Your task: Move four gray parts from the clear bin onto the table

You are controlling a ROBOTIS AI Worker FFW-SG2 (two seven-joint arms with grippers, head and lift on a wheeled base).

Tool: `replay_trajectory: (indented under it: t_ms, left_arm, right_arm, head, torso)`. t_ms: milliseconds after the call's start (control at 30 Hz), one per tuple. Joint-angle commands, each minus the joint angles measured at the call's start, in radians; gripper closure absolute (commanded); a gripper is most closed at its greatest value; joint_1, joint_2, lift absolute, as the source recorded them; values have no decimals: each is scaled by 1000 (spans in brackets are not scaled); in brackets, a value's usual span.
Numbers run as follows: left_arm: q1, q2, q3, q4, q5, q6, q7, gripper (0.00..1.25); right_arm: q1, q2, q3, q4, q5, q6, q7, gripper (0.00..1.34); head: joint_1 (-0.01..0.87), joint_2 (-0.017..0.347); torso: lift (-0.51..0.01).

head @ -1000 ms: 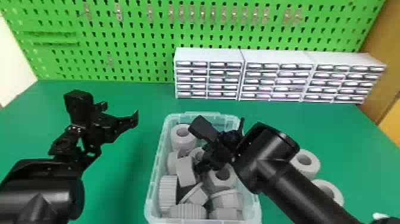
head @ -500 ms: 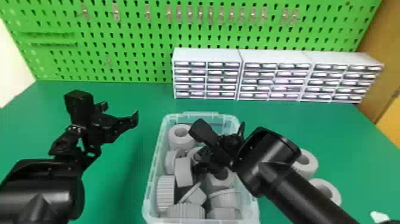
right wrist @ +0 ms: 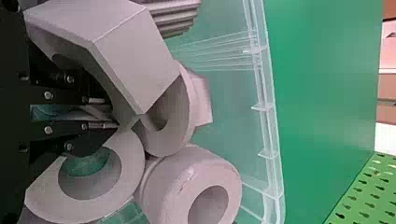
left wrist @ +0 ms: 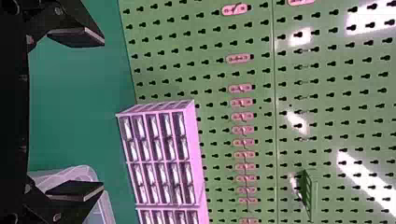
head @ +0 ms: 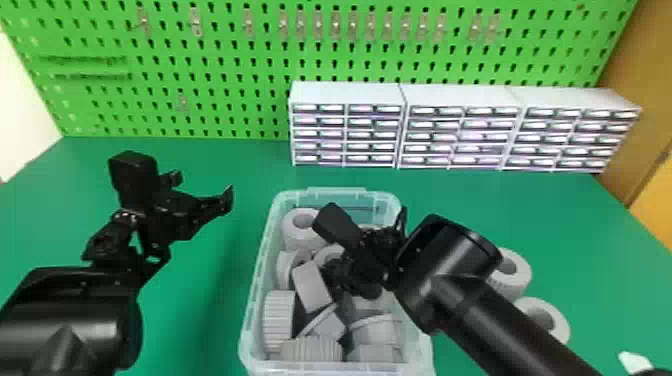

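The right arm (head: 500,320) is extending from the lower right of the head view, its pincer (head: 360,272) pointing down inside the clear bin (head: 332,367). The fingers of this pincer are lying close together and appear to be clamping the wall of a faceted gray part (right wrist: 135,56), though the contact is partly hidden. The left arm (head: 75,320) is hanging over the desk (head: 200,295) beside the bin, its pincer (head: 202,187) holding nothing, with its two flat black fingers standing well apart. The bin is showing translucent, smooth walls and a rounded rim. It is containing matte gray parts: thick rings (head: 300,241), angular blocks and a ribbed cylinder (head: 277,322). Two further gray rings (head: 522,272) are resting on the desk, to the right of the bin. The desk is presenting a smooth green surface. Behind it, white drawer units (head: 345,95) are standing before a green perforated pegboard (head: 225,65).
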State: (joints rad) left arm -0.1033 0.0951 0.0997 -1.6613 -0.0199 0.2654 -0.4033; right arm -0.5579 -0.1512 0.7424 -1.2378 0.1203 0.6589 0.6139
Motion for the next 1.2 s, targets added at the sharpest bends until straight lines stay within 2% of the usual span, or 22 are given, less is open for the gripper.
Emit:
replay_trajectory:
  t_ms: [0,367,700,1167]
  left_arm:
    - [2,0,2,0,0,0,0,191]
    - [4,0,2,0,0,0,-3,191]
    - [4,0,0,0,0,0,-5,191]
    - [4,0,2,0,0,0,-6,191]
  right_arm:
    - [3,-4,-6,-5,10,2,0,1159]
    - [19,-11,-80,-69,85,22,0,1159]
    - [33,-16,-156,-183,151,48,0,1162]
    - [38,-19,-187,-229,176,82,1,1162]
  head:
    - [678,34]
    - [678,34]
    - [678,34]
    - [678,34]
  torso:
    - [-50]
    - [-50]
    - [-50]
    - [-50]
